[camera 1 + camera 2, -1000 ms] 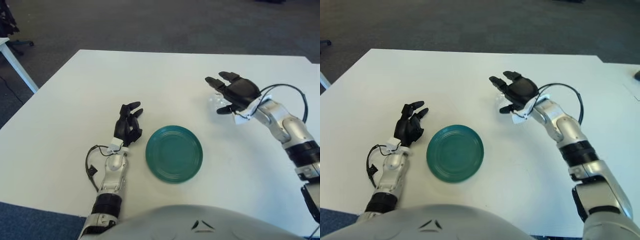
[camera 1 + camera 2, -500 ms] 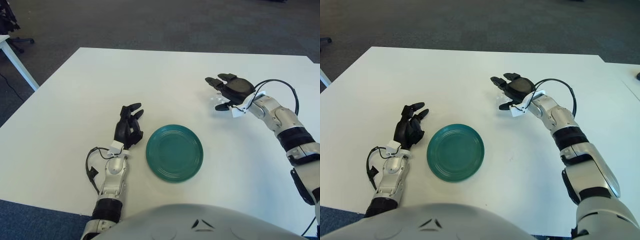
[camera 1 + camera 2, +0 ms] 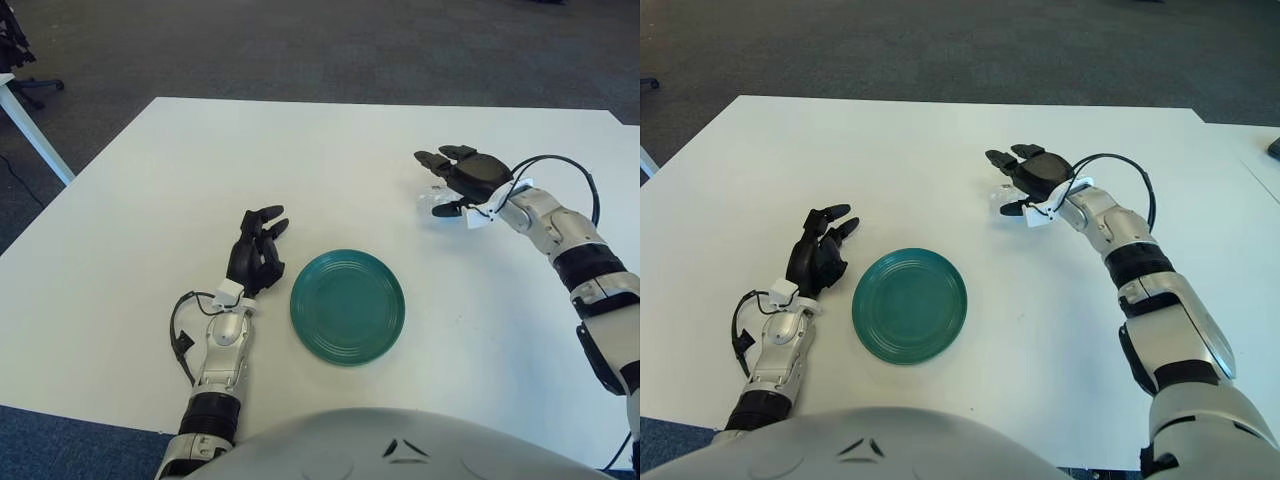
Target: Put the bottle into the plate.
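Note:
A small clear bottle [image 3: 434, 197] lies on the white table [image 3: 330, 170] at the right rear, mostly hidden under my right hand [image 3: 452, 182]. The right hand hovers palm-down over it, fingers spread forward and thumb beside it, not closed on it. A round green plate [image 3: 347, 306] sits at the table's middle front, empty, well to the left and nearer than the bottle. My left hand [image 3: 256, 250] rests on the table just left of the plate, fingers relaxed and holding nothing.
The table's far edge and left edge border dark carpet. Another white table's leg [image 3: 35, 130] stands at the far left. A black cable [image 3: 182, 335] loops at my left wrist, and another [image 3: 570, 175] at my right wrist.
My right hand has shifted slightly sideways, still at about the same height over the bottle. The left hand and the plate have not moved.

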